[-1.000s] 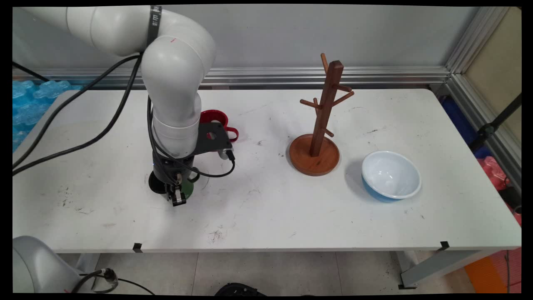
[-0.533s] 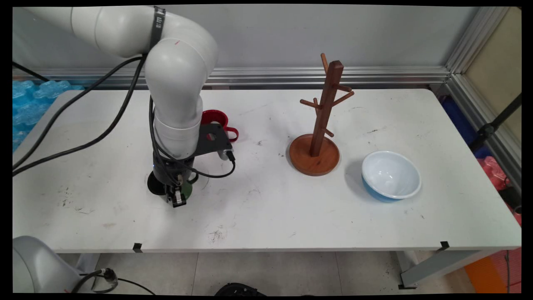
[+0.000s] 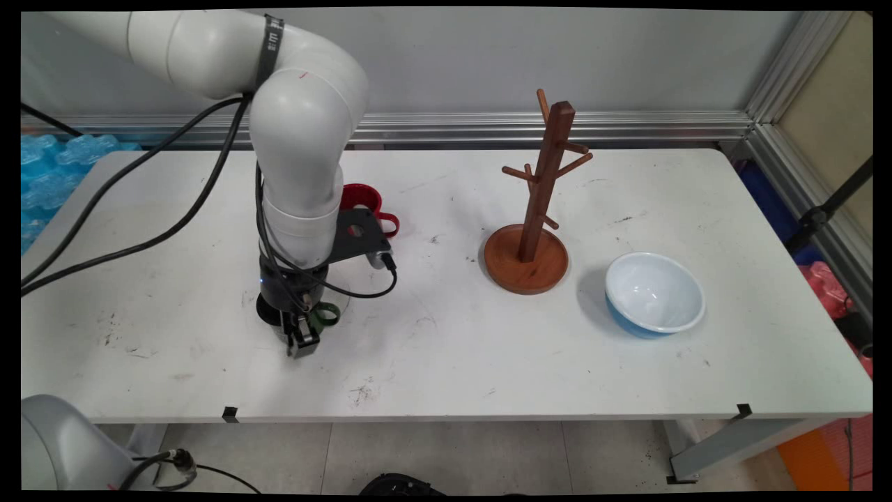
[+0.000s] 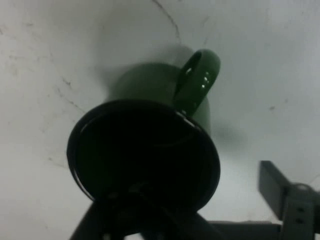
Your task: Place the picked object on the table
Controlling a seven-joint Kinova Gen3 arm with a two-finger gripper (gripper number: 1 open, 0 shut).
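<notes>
Green mug (image 4: 150, 150), now on table (image 3: 488, 348), at open claw (image 3: 301, 341).

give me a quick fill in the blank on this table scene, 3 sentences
1. The gripper is at a mug whose colour is ____.
2. The mug tree is made of ____.
3. The bowl is white inside and ____ outside.

Missing words: green; wood; blue
</notes>
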